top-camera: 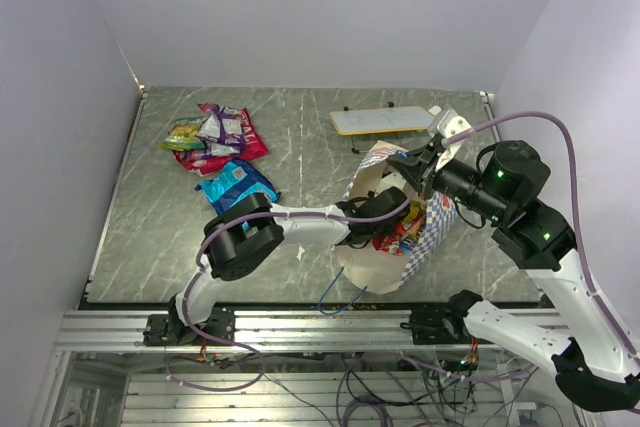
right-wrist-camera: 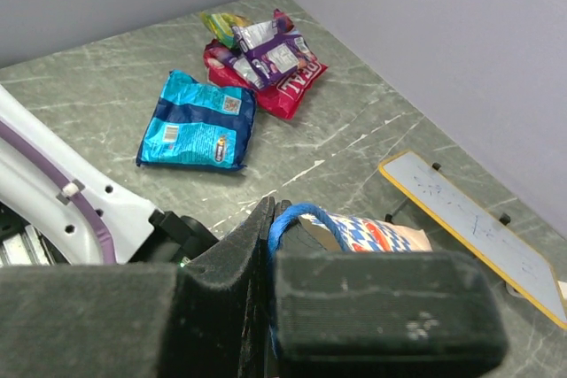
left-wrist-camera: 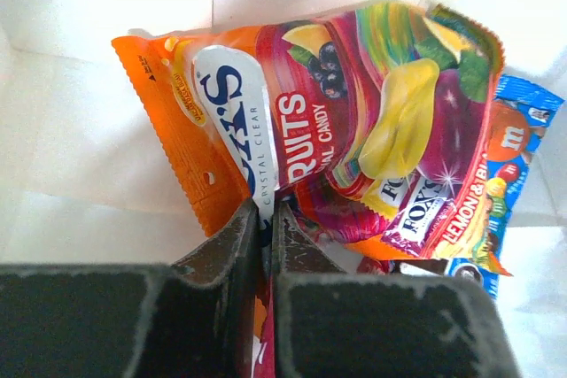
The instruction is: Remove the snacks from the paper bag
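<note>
Inside the paper bag (top-camera: 433,235), left tool (left-wrist-camera: 266,215) is pinching the closest edge of the orange packet (left-wrist-camera: 221,121) lying crosswise ahead; right tool (right-wrist-camera: 270,219) is clamping the blue handle (right-wrist-camera: 306,213).

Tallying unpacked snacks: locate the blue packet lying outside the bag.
Top view: the blue packet lies beside the snack pile, left of the paper bag.

I'm seeing the orange packet (left-wrist-camera: 266,112) shining as glossy foil, the paper bag (top-camera: 435,232) looking matt, the table (top-camera: 160,237) showing a smooth marbled finish, the near rail (top-camera: 300,330) gleaming like metal.
</note>
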You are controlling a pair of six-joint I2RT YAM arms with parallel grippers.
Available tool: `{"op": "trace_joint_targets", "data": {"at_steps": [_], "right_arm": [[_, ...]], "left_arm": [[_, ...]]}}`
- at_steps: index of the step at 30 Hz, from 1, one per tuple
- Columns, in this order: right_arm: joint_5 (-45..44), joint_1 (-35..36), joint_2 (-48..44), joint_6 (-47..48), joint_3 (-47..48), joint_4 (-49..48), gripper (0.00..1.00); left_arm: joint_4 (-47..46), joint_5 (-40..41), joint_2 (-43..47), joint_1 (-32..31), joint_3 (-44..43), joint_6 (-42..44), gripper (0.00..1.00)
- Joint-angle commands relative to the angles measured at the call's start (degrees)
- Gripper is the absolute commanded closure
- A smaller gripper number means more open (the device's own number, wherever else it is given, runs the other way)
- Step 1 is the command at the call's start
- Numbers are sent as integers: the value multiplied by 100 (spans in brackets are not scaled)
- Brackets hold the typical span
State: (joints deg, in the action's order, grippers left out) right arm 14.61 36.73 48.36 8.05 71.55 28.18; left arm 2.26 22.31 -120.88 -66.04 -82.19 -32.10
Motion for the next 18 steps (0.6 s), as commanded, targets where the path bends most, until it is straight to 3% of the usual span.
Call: {"op": "trace_joint_targets", "data": {"at_steps": [1, 8, 15, 18], "right_arm": [[2, 12, -45, 191, 67, 56, 100], [-77, 16, -45, 284, 49, 25, 100], [-159, 8, -169, 183, -85, -121, 100], [-206, 9, -185, 188, -122, -112, 100]], "left_arm": [[-254, 51, 789, -6, -35, 187, 93], [-302, 125, 1646, -124, 243, 278, 93], [-231, 97, 1786, -147, 414, 15, 93], [-163, -22, 1654, -168, 449, -137, 88]]}}
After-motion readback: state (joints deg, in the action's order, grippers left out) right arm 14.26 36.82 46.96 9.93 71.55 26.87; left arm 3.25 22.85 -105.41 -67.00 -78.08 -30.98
